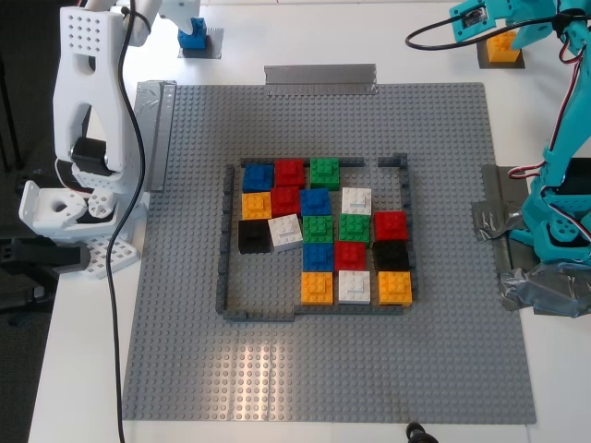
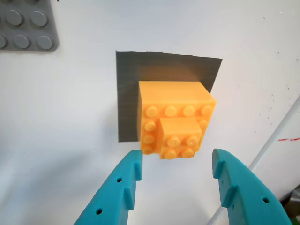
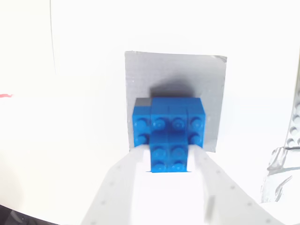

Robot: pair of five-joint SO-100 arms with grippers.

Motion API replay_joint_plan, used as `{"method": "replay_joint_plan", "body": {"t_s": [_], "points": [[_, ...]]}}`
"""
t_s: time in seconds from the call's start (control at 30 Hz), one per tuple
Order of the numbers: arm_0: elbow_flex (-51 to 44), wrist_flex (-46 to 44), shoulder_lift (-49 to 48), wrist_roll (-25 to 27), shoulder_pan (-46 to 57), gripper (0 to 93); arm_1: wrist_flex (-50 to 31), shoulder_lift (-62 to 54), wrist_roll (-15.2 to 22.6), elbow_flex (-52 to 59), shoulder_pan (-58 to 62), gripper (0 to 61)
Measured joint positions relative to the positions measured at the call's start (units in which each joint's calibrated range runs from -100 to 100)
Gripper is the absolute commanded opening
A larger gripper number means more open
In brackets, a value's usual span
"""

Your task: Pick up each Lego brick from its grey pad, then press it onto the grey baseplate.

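Observation:
In the first wrist view my first gripper point(image 2: 177, 164), teal, is open just short of the small orange brick point(image 2: 180, 138). That brick sits on a wider orange block on a grey pad point(image 2: 129, 93). In the second wrist view my second gripper point(image 3: 169, 157), white, is shut on the small blue brick point(image 3: 168, 157). That brick rests on a wider blue block on its grey pad point(image 3: 176, 70). In the exterior view the orange brick point(image 1: 503, 46) is at the far right and the blue brick point(image 1: 192, 37) at the far left. The grey baseplate point(image 1: 323, 369) with its dark frame point(image 1: 224, 240) lies between.
Several coloured bricks point(image 1: 319, 226) stand inside the frame. Silvery tape strips point(image 1: 320, 76) hold the baseplate's far and left edges. The white arm's base point(image 1: 74, 212) and a black cable point(image 1: 111, 277) are at the exterior view's left. The teal arm's taped base point(image 1: 559, 231) is at its right.

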Motion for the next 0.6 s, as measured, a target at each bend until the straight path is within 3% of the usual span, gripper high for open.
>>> {"method": "replay_joint_plan", "body": {"t_s": [0.47, 0.6], "points": [[0.0, -1.7, 2.6, -0.2, 0.0, 16.8, 2.9, -9.5, -2.3, 0.3, 2.6, 0.4], [0.0, -1.4, 2.6, 0.1, 0.0, 16.8, 2.7, -15.3, -3.2, 5.6, 3.5, 0.3]]}}
